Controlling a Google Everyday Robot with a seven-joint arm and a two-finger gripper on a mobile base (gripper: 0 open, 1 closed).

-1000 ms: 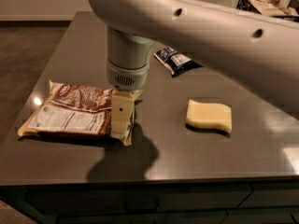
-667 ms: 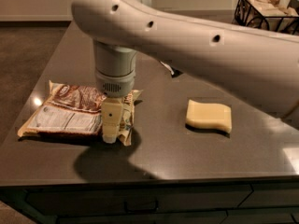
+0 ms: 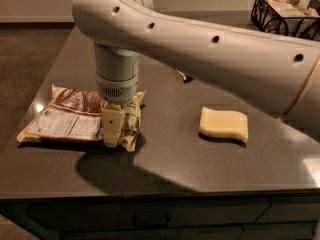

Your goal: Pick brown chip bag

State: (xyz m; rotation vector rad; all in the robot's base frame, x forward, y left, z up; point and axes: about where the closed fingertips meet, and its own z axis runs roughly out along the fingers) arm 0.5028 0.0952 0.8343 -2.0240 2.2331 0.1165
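My arm (image 3: 210, 49) fills the upper part of the view, sweeping in from the right and bending down at the left. Under it lies the dark table (image 3: 165, 159). The brown chip bag (image 3: 70, 119) lies flat on the table's left part with its white label panel facing up and its right end crumpled upward. A black wire basket (image 3: 285, 14) stands at the far right corner. A pale yellow wavy block (image 3: 224, 124) rests on the table, well apart from the bag. My gripper (image 3: 113, 129) points straight down at the bag's crumpled right end, touching it; I cannot tell whether it is apart or clamped on the bag.
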